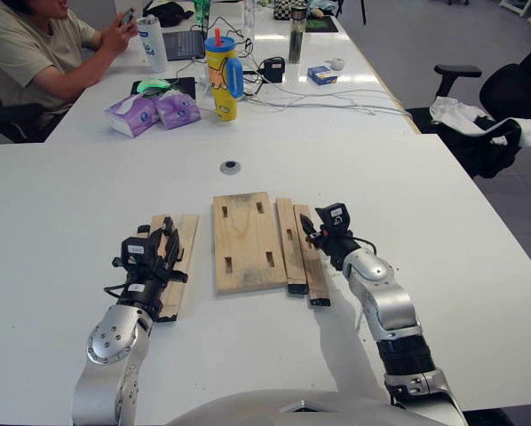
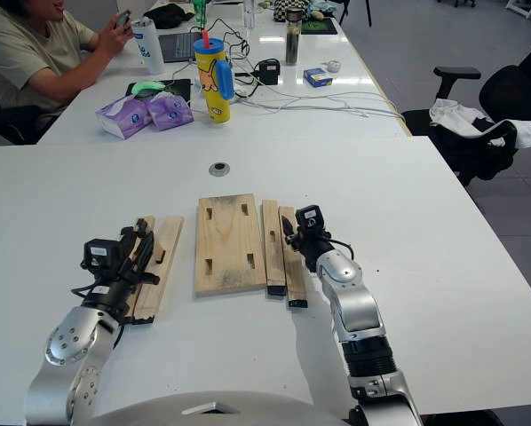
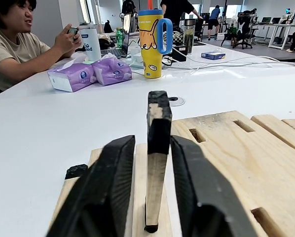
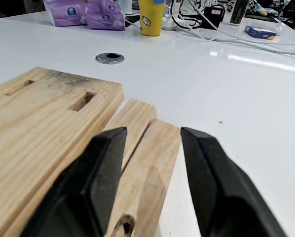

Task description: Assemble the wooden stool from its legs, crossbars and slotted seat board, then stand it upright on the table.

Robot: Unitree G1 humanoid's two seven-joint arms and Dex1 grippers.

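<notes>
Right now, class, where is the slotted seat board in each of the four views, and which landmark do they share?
Left eye view: slotted seat board at centre, planks either side.
Right eye view: board just left of centre.
Left wrist view: board beside the left gripper, slots showing.
Right wrist view: board beside the planks under the right gripper.
Shared landmark: round metal grommet in the table beyond the board.

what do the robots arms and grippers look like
Silver-grey metal shells with bolted round joints cover the left arm and right arm. The black left gripper and right gripper have thick wedge-shaped fingers, black cables and small white labels.
</notes>
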